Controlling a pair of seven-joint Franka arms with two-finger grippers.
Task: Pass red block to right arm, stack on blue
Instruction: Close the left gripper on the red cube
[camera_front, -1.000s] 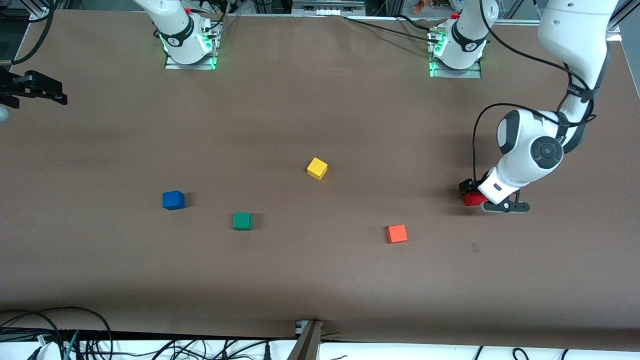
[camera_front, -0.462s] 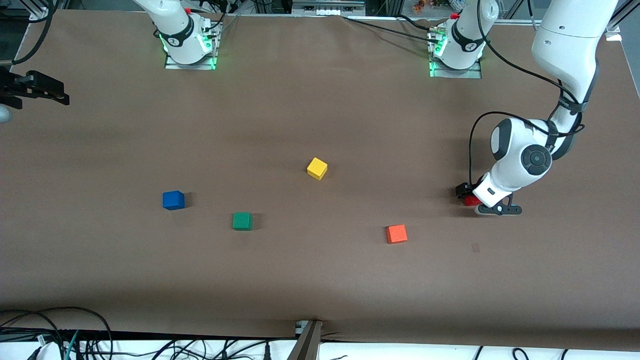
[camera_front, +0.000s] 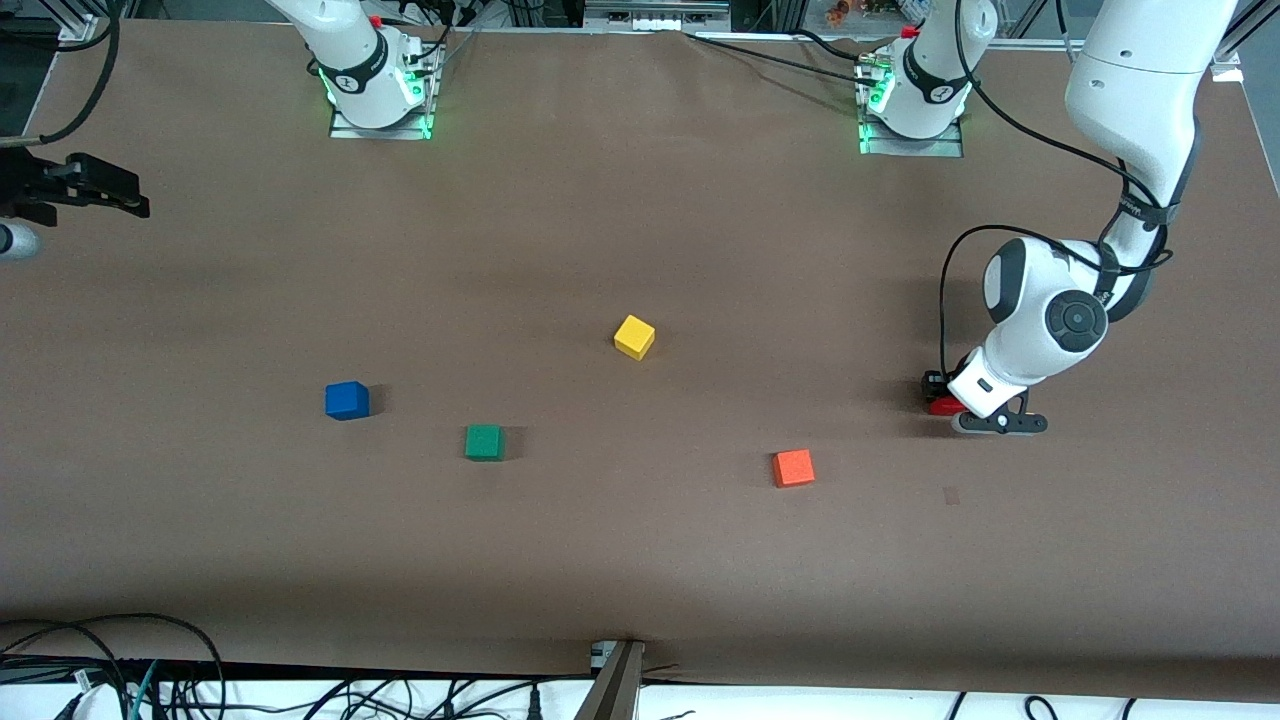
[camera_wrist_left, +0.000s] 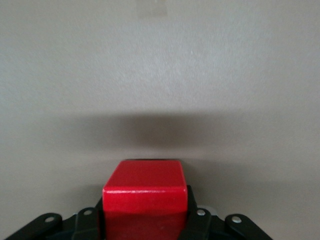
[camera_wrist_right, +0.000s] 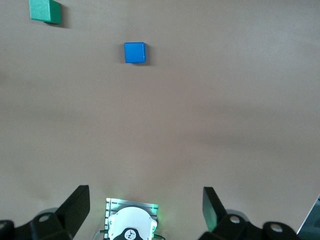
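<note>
The red block (camera_front: 940, 406) sits at the left arm's end of the table, mostly hidden under the left wrist. In the left wrist view the red block (camera_wrist_left: 145, 192) fills the space between the black fingers, which press against both its sides. My left gripper (camera_front: 946, 402) is down at the table, shut on it. The blue cube (camera_front: 347, 400) rests toward the right arm's end and shows in the right wrist view (camera_wrist_right: 134, 52). My right gripper (camera_front: 95, 188) hangs open and empty over the table's edge at its own end, fingers wide apart (camera_wrist_right: 145, 202).
A green cube (camera_front: 484, 442) lies beside the blue one, nearer the camera, and shows in the right wrist view (camera_wrist_right: 45, 10). A yellow cube (camera_front: 634, 337) sits mid-table. An orange cube (camera_front: 793, 467) lies between the green cube and the red block.
The left wrist has sunk lower over the red block, covering more of it. The right gripper has drifted slightly inward over the table edge. The cubes have not moved.
</note>
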